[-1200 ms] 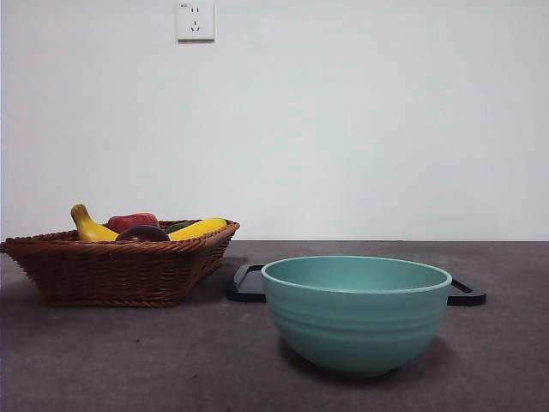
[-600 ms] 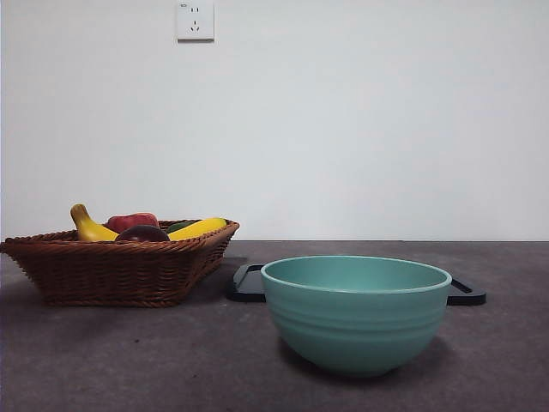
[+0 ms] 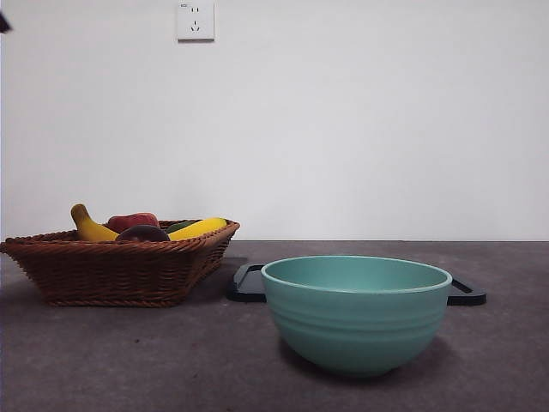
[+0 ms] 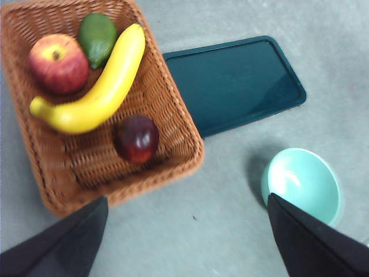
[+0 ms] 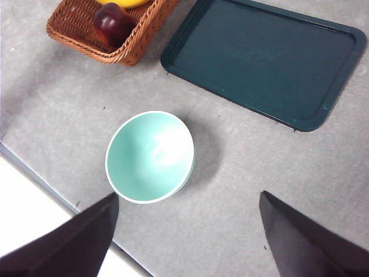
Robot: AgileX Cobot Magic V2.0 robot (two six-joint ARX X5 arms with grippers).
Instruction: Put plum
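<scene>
The dark maroon plum (image 4: 136,138) lies in a brown wicker basket (image 4: 184,130), beside a yellow banana (image 4: 98,95). It also shows in the front view (image 3: 143,233) and in the right wrist view (image 5: 113,22). My left gripper (image 4: 184,242) is open and empty, high above the table near the basket's edge. My right gripper (image 5: 187,236) is open and empty, high above the table near a teal bowl (image 5: 150,157). In the front view only a black tip (image 3: 4,23) shows at the top left corner.
The basket (image 3: 120,268) also holds a red apple (image 4: 57,63) and a green fruit (image 4: 97,36). A dark green tray (image 4: 233,83) lies flat beside the basket. The teal bowl (image 3: 356,311) stands in front of the tray (image 3: 247,283). The table edge (image 5: 52,184) runs near the bowl.
A black tip has come into the front view's top left corner. The basket, fruit, tray and bowl have not moved.
</scene>
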